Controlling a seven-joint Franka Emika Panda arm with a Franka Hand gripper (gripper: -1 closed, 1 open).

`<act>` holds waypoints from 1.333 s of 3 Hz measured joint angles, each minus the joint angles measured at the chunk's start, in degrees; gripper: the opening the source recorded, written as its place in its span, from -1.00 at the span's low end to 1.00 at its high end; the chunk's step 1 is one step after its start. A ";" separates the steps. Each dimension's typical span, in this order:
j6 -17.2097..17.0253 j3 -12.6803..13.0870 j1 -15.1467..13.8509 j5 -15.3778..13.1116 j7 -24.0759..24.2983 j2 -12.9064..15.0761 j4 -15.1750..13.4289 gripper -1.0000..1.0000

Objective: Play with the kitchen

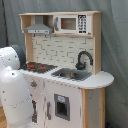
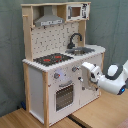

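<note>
Item 1: the kitchen (image 2: 57, 75). White and pale-wood toy unit, stood upright on a wooden desk (image 2: 95, 116) against a grey-green curtain backdrop (image 2: 115, 25). It is seen front-on w/ a slight turn in both exterior views, so the whole working face is presented to the arm.

- Hob (image 1: 39, 66): black w/ red rings, set into the worktop at the first exterior view's left.
- Sink (image 1: 72, 74): steel, sunk beside the hob; black tap (image 1: 84, 59) is arched over the basin, as if to pour into it.
- Hood (image 1: 38, 29) is mounted directly above the hob; microwave (image 1: 73, 23) is shelved alongside it, up top.
- Pegboard back (image 2: 52, 41): no utensils are seen hung on it.
- Oven door (image 2: 64, 95): appears closed, below the hob. Knobs (image 2: 57, 76) are fitted along the front panel above it.
- Cupboard door (image 1: 62, 107) under the sink: appears shut.

Item 2: arm (image 2: 114, 79). White, reached in from the second exterior view's right at knob height. In the first exterior view only its bulky white body (image 1: 14, 97) is seen, at lower left.

Item 3: gripper (image 2: 86, 75). Held just beside the front panel, near the knob row, approx. level w/ the handle area; contact cannot be confirmed. Whether it is released or clenched cannot be told. Judged: the front controls are being approached, likely a knob or door; nothing is seen carried.
</note>
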 joint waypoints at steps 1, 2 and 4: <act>1.20 0.13 -1.41 -0.38 5.91 0.00 0.00 1.00; 2.58 0.48 -3.08 -0.46 12.02 0.00 0.00 1.00; 9.65 3.12 -9.15 -1.29 17.76 -0.05 0.03 1.00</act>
